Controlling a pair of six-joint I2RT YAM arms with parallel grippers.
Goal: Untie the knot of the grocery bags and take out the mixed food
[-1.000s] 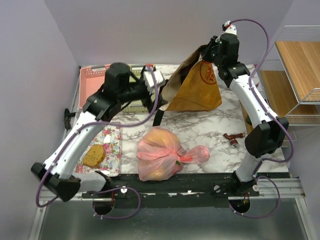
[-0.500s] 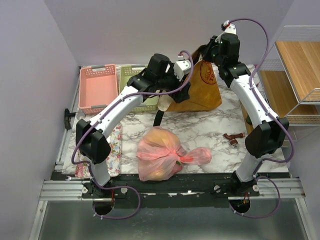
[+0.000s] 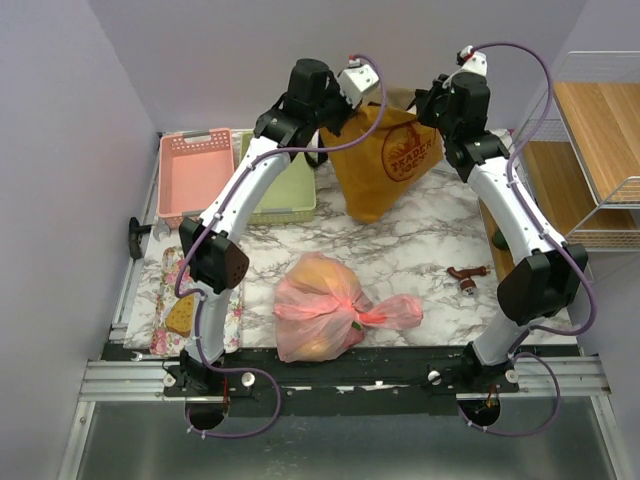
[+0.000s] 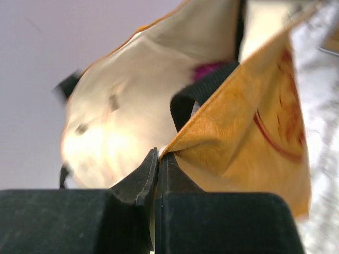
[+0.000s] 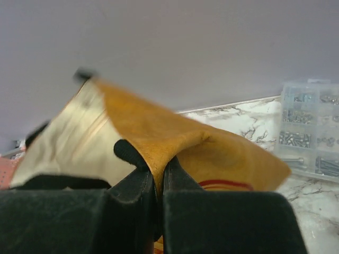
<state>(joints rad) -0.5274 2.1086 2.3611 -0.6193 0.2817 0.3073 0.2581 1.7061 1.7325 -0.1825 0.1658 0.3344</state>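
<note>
The mustard-yellow tote (image 3: 388, 165) with its red round logo hangs off the table at the back, stretched between both grippers. My left gripper (image 3: 338, 112) is shut on the tote's left rim (image 4: 183, 140). My right gripper (image 3: 432, 108) is shut on the right rim (image 5: 159, 143). In the left wrist view the tote's mouth gapes, showing a black strap (image 4: 204, 91) and a purple patch (image 4: 209, 69) inside. The knotted pink plastic bag (image 3: 320, 305) lies at the near middle, with orange-yellow food showing dimly through it. No gripper touches it.
A pink basket (image 3: 195, 175) and a green basket (image 3: 285, 190) stand at the back left. A floral tray (image 3: 172, 275) with a bread slice (image 3: 181, 314) lies near left. A small red-brown tool (image 3: 467, 275) lies right. A wire shelf (image 3: 600, 130) stands far right, and a clear parts box (image 5: 312, 132) sits on the table.
My left arm has swung from over the baskets to the tote and shut on its left rim. The tote has been spread open, and its logo now faces the near side.
</note>
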